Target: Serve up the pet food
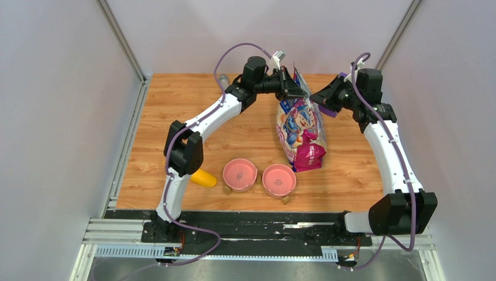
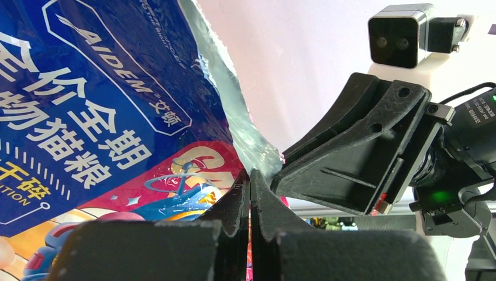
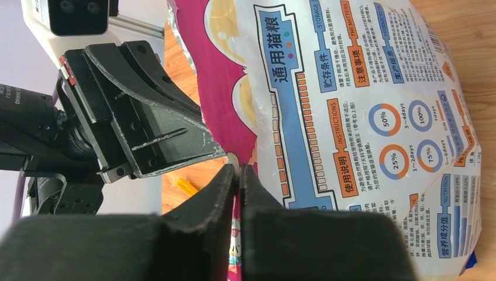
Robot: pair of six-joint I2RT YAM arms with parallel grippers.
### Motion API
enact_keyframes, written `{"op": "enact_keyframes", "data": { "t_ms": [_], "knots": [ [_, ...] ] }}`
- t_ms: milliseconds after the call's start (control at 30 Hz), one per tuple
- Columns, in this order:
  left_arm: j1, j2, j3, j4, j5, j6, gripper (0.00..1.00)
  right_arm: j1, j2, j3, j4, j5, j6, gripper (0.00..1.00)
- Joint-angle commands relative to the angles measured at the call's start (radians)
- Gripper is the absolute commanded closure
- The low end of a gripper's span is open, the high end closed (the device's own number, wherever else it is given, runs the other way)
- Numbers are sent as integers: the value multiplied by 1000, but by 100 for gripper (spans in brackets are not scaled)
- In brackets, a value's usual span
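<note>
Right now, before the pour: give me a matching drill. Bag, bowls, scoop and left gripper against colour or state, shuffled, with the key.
Things:
1 bag
2 bowls
3 scoop
4 left gripper

Colour or state:
A yellow, lying left of the bowls
B black, shut
C pink, side by side
D cartoon print, top edge pinched

Pairs: 1-D, 2-C, 3-A, 4-B

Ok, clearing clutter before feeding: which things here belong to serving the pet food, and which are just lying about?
Job: cat food bag, held by left end effector and right end effector; two pink bowls; yellow scoop.
Lying about: grey cylinder; two tan blocks.
</note>
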Motion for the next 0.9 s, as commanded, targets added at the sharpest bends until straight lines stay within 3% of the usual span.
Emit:
{"op": "enact_keyframes", "data": {
  "t_ms": [0,133,200,267,300,867],
  "knots": [
    [1,-44,2,-5,36,28,100,4,17,11,-4,130,-87,80],
    [1,-39,6,-4,40,26,100,4,41,29,-2,122,-130,74],
    [0,-37,7,-4,41,24,100,4,51,37,-2,110,-135,81],
    [1,-37,9,-4,41,21,100,4,52,38,-2,111,-136,98],
    [1,-36,8,-5,39,21,100,4,50,40,-1,115,-137,100],
    [17,-54,7,-126,-14,60,100,6,-23,34,12,332,-224,100]
  ]
}}
